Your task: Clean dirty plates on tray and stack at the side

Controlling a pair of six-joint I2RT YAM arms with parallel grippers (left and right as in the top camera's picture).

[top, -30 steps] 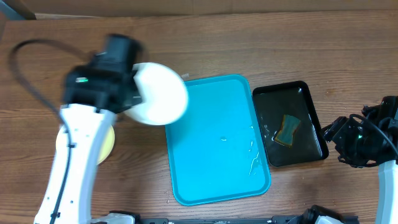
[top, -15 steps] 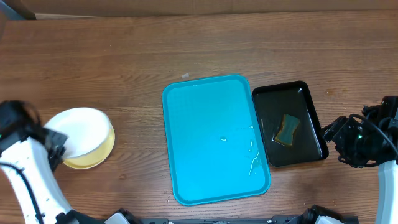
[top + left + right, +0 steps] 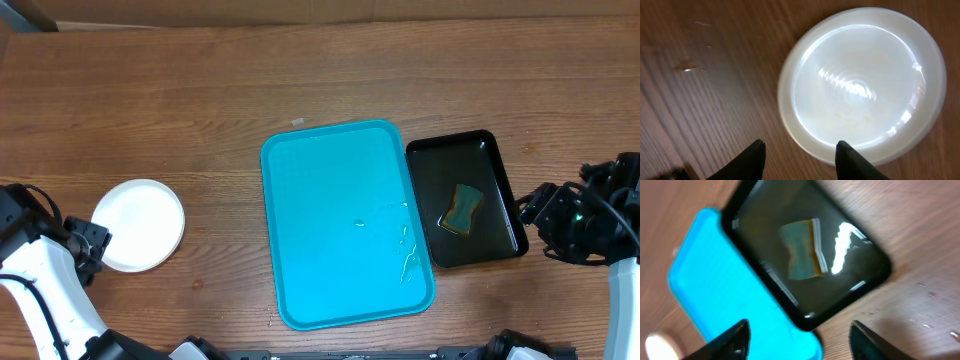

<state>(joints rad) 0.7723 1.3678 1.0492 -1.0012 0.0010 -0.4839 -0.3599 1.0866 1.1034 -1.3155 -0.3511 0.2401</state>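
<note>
A white plate (image 3: pixel 140 222) lies flat on the wooden table at the far left, outside the tray. In the left wrist view (image 3: pixel 862 82) it looks clean, with a second rim showing under its edge. The pale yellow-green plate is hidden. My left gripper (image 3: pixel 88 243) is open and empty just beside the plate's edge (image 3: pixel 801 156). The turquoise tray (image 3: pixel 330 180) holds no plates, only a few water drops; it also shows in the right wrist view (image 3: pixel 725 295). My right gripper (image 3: pixel 535 215) is open and empty (image 3: pixel 800 337), to the right of the black tray.
A glossy black tray (image 3: pixel 490 160) stands right of the turquoise tray, with a green-and-yellow sponge (image 3: pixel 462 208) lying in liquid. Both show in the right wrist view, the tray (image 3: pixel 865 250) and the sponge (image 3: pixel 802 255). Water drops lie on the wood near the plate (image 3: pixel 687 67).
My left arm swung left with the white plate, set it on the yellow-green plate and let go. The yellow-green plate is now covered. The right arm barely moved.
</note>
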